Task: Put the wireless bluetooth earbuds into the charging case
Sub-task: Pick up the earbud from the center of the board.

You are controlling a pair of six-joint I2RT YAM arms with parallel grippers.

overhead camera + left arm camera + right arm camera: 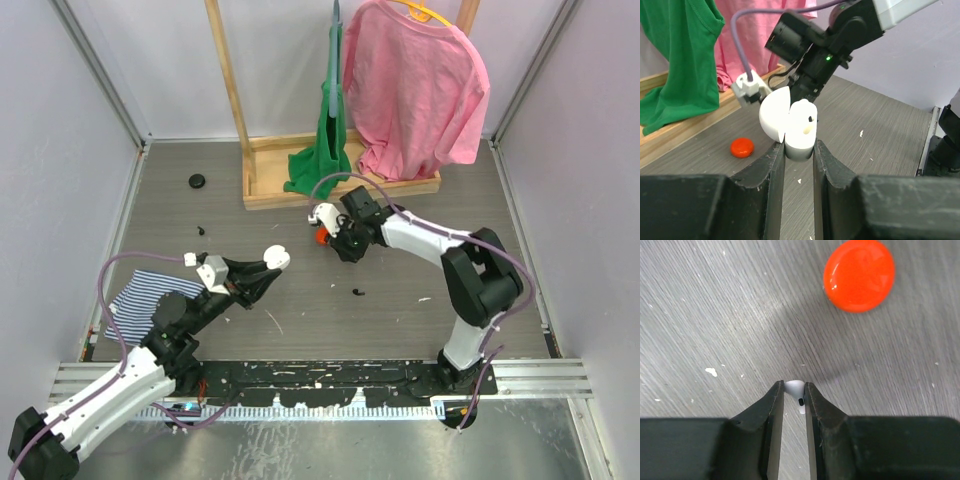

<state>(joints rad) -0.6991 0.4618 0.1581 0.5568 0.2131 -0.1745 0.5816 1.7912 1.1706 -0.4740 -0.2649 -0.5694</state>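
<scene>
- Between the tips of your right jaws, closed to a narrow slit, a white earbud (pixel 795 390) is pinched, low over the grey surface (pixel 715 315). Whether it touches the surface you cannot tell.
- Just beyond those tips a round red disc (pixel 859 274) lies flat on the surface, apart from the earbud.
- Your left jaws are closed tight on the lower body of the white charging case (pixel 800 135). The case is held upright above the surface, with its lid (pixel 774 116) swung open to the left in the left wrist view.
- From that wrist camera you see the right arm (pixel 815 45) directly behind the case, its jaws pointing down at the surface.
- From above, the case is to the left of the earbud, and the two sets of jaws are near each other but apart, around the middle of the surface.
- Farther out, a striped cloth (pixel 145 300) lies beside the left arm (pixel 190 310). A wooden rack (pixel 300 185) at the far side carries a green garment (pixel 325 140) and a pink shirt (pixel 415 90), and a small black round thing (pixel 197 181) lies far left.
</scene>
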